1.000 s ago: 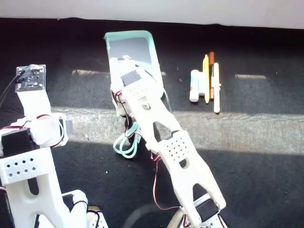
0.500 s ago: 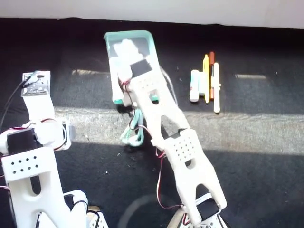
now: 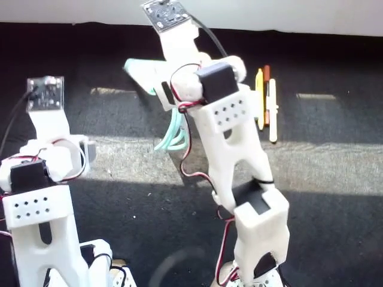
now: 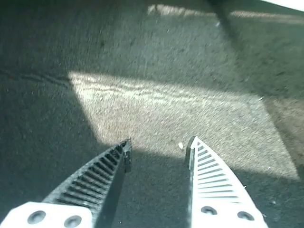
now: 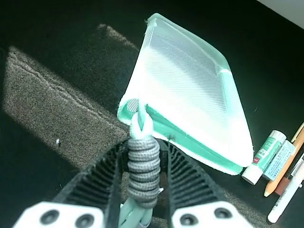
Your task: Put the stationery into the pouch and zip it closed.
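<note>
Right pincer (image 5: 145, 147) is clamped on the grey-bound cord (image 5: 141, 164) of the mint pouch (image 5: 190, 99), which hangs tilted at the worktop's (image 3: 335, 170) 12 o'clock. The stationery (image 3: 264, 103) lies in a row at the pouch's 3 o'clock. Left pincer (image 4: 159, 148) stands apart, empty, at 9 o'clock. Recommendation: lay the pouch flat, mouth toward the pens, before loading.

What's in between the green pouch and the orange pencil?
A white tube with a green label and a small pale blue block lie between the pouch and the pencil, as the right wrist view shows.
</note>
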`<state>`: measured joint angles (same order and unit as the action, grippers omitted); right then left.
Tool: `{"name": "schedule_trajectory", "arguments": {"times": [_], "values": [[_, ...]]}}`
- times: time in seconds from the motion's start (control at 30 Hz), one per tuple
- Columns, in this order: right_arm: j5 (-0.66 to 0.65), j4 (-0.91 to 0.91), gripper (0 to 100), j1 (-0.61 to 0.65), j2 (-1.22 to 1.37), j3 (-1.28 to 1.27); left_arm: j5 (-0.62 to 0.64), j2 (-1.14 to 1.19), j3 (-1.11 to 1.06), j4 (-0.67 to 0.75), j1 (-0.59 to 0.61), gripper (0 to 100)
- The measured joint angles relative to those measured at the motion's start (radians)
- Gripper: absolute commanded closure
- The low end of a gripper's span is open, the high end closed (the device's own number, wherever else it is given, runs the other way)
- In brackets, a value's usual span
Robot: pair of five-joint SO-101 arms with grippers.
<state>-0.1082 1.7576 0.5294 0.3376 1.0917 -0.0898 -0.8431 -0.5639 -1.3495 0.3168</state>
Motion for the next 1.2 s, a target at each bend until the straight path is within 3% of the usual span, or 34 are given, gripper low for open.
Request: {"name": "schedule_trajectory", "arguments": {"times": [0.13, 0.3, 0.47, 0.7, 1.0, 1.2], "values": [[-0.063, 0.000, 99.3, 0.021, -0.081, -0.011, 0.107, 0.000, 0.173, -0.055, -0.112, 75], [-0.095, 0.000, 99.3, 0.038, -0.153, -0.020, 0.143, 0.000, 0.359, -0.097, -0.238, 77], [-0.098, 0.000, 99.3, 0.041, -0.201, -0.020, 0.143, -0.002, 0.488, -0.097, -0.262, 77], [-0.101, 0.000, 99.3, 0.043, -0.230, -0.110, 0.147, -0.002, 0.512, -0.098, -0.265, 77], [-0.101, 0.000, 99.3, 0.044, -0.233, -0.163, 0.147, -0.002, 0.374, 0.031, -0.265, 77], [-0.101, 0.000, 99.3, 0.044, -0.235, -0.166, 0.147, -0.005, 0.364, 0.037, -0.331, 77]]}}
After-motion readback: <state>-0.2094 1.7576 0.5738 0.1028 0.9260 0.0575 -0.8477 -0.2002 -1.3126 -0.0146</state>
